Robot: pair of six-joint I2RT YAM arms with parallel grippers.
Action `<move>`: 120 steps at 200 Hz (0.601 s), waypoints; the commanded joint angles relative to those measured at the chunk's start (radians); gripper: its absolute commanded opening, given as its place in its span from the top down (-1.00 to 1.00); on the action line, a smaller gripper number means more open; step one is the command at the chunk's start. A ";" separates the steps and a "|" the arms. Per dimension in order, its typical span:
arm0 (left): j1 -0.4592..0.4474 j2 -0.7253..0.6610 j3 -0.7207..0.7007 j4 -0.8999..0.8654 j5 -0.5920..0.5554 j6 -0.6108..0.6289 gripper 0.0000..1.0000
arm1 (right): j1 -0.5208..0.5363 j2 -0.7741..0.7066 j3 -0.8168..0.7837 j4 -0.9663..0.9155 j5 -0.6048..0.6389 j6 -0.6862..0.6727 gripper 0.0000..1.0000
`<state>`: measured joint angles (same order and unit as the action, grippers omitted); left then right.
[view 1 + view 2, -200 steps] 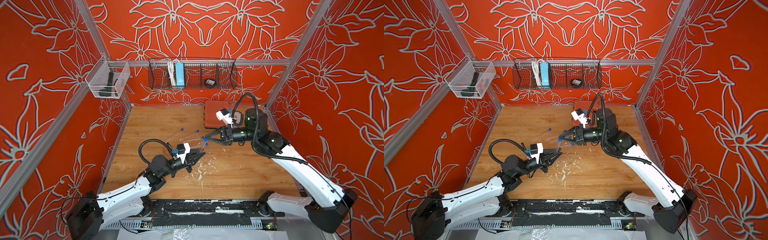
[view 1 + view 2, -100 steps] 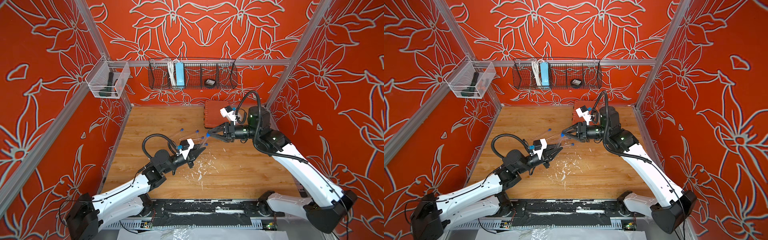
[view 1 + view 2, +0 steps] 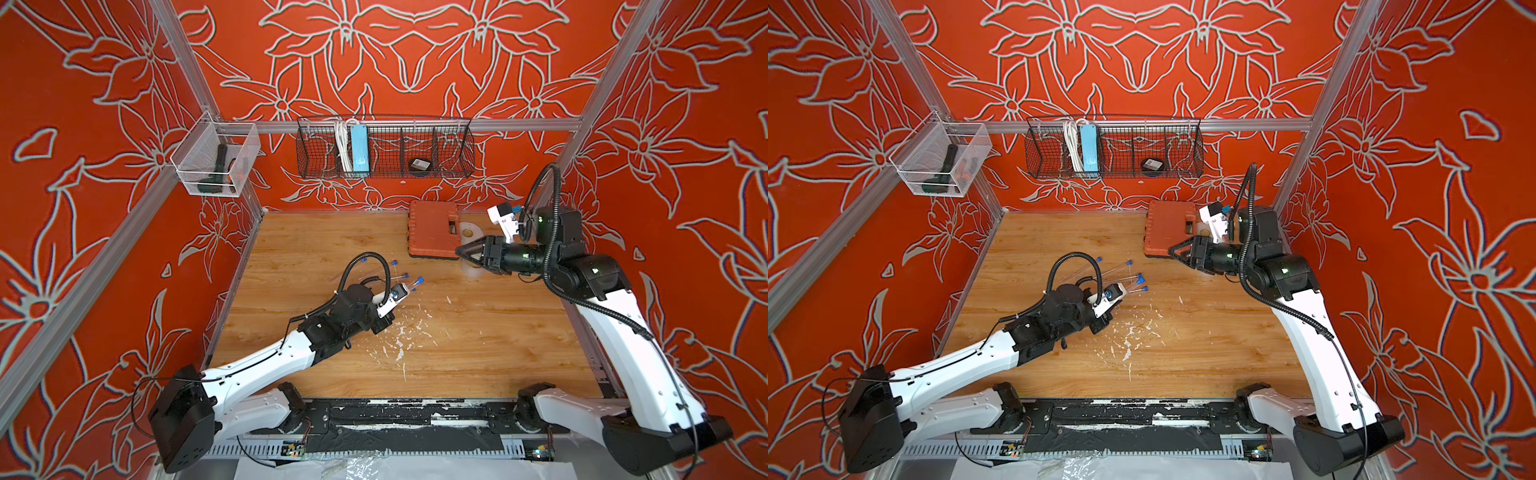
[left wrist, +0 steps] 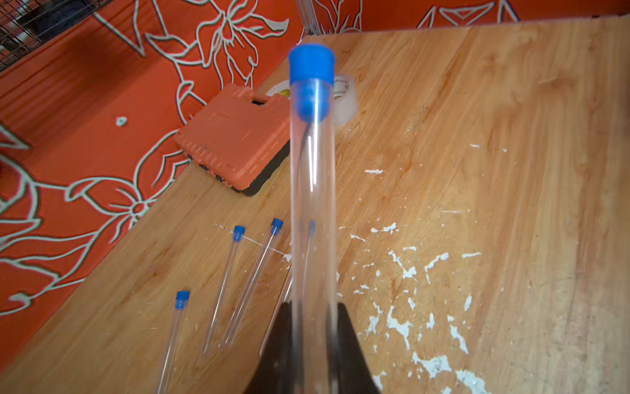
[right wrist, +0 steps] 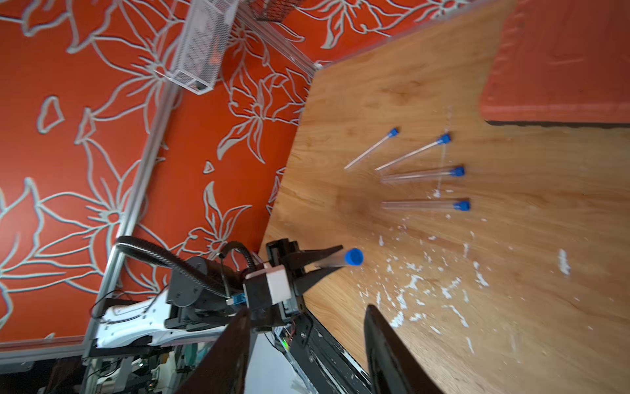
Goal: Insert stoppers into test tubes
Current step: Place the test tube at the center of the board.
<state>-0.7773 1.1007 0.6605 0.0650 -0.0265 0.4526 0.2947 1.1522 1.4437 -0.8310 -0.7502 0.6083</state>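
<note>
- Blue stopper (image 4: pixel 311 64) caps the clear tube (image 4: pixel 312 204) my left tool (image 4: pixel 312 308) grips above the counter (image 4: pixel 477 102).
- My right tool (image 5: pixel 305 315) hangs open, empty.
- I'd lay it flat beside the four capped tubes (image 5: pixel 419 174), gently.

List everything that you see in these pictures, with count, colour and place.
table: one, light wood, white flecks on it
test tubes: five, clear; four lie on the table, one is gripped
stoppers: five, blue; one at each tube's end
case: one, orange; on the table's far side
tape roll: at least one, clear; beside the case
wire basket: one, black; on the back wall
mesh basket: one, white; side wall by left arm
left pincer: one, black; shut on the fifth test tube
right pincer: one, black; open, empty, near the case
</note>
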 commanded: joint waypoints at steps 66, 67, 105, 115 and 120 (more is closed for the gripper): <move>0.192 0.204 0.077 -0.169 0.429 0.293 1.00 | -0.043 0.018 -0.109 -0.142 0.162 -0.140 -0.06; 0.195 0.210 0.079 -0.174 0.434 0.299 1.00 | -0.044 0.018 -0.111 -0.141 0.162 -0.140 -0.06; 0.237 0.404 0.173 -0.294 0.485 0.430 1.00 | -0.046 0.027 -0.143 -0.129 0.152 -0.148 -0.06; 0.242 0.436 0.178 -0.286 0.484 0.444 1.00 | -0.049 0.027 -0.146 -0.134 0.153 -0.153 -0.06; 0.243 0.452 0.179 -0.275 0.478 0.447 1.00 | -0.049 0.027 -0.146 -0.137 0.153 -0.157 -0.06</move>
<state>-0.5461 1.5005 0.8112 -0.1547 0.3782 0.8013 0.2531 1.1851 1.3075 -0.9527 -0.6163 0.4828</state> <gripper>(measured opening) 0.122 0.529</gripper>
